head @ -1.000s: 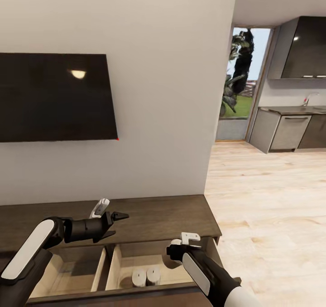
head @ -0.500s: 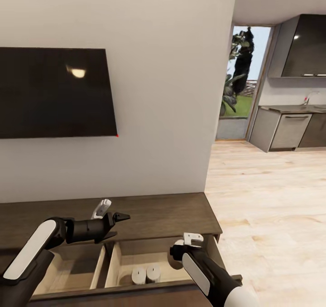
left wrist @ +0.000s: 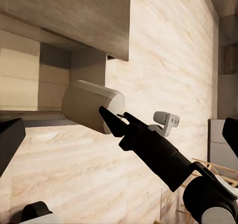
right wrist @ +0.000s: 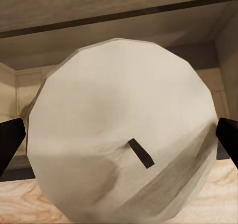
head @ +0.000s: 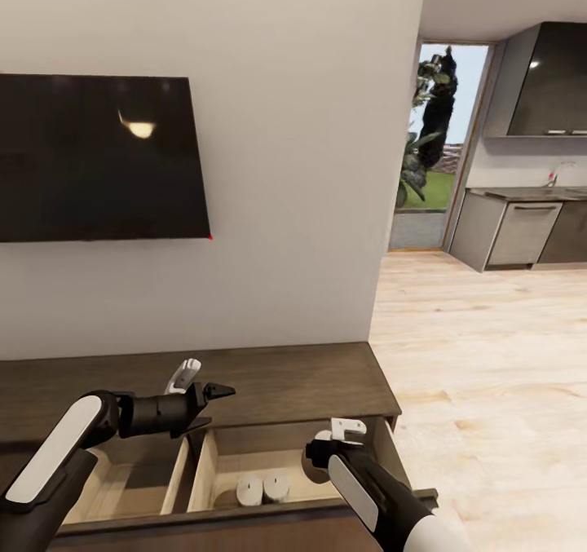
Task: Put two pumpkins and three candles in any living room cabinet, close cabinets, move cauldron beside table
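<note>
The dark-brown cabinet [head: 277,381] stands against the wall with two top drawers pulled out. Two white candles [head: 262,487] stand side by side in the right drawer [head: 220,464]. My right gripper [head: 318,457] hangs over that drawer's right part, shut on a third white candle [right wrist: 119,134], whose wick [right wrist: 141,152] faces the wrist camera. The same candle [left wrist: 92,106] shows in the left wrist view. My left gripper [head: 210,405] hovers open over the cabinet's front edge, with nothing between its fingers. The pumpkins and the cauldron are out of view.
A black television [head: 98,159] hangs on the wall above the cabinet. The left drawer [head: 134,474] holds nothing that I can see. Light wooden floor [head: 489,356] runs right of the cabinet toward a kitchen with glossy dark cupboards [head: 550,79] and a glass door [head: 432,144].
The head camera has tilted slightly, so the scene sits higher in the picture. My right gripper has sunk a little toward the right drawer with the candle. The left gripper has held still.
</note>
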